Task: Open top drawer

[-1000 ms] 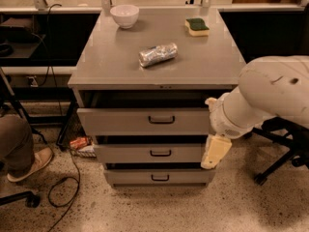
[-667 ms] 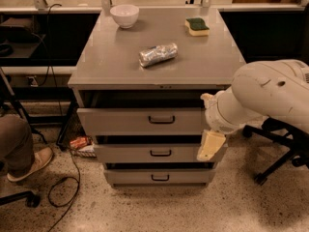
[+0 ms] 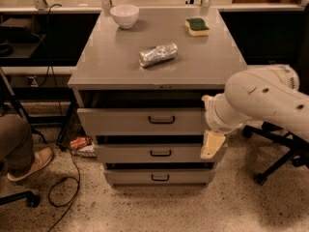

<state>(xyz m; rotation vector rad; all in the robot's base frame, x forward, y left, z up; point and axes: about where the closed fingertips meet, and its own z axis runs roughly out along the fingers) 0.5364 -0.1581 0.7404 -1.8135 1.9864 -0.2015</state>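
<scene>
The grey metal cabinet (image 3: 159, 57) has three drawers. The top drawer (image 3: 120, 122) is the widest, with a small dark bar handle (image 3: 161, 120) at its centre and a dark gap above its front. My gripper (image 3: 212, 145) hangs cream-coloured from the white arm (image 3: 263, 100), in front of the right end of the middle drawer (image 3: 125, 153), just below the top drawer's right corner and well right of its handle. The bottom drawer (image 3: 130, 178) sits under it.
On the cabinet top lie a white bowl (image 3: 124, 15), a green and yellow sponge (image 3: 197, 26) and a foil-wrapped roll (image 3: 158, 54). A person's leg and shoe (image 3: 29, 161) and cables (image 3: 67, 187) are at the left. A chair base (image 3: 273, 166) stands at the right.
My arm and gripper have moved only a little, and the gripper is still in front of the drawers' right ends. The drawers look unchanged.
</scene>
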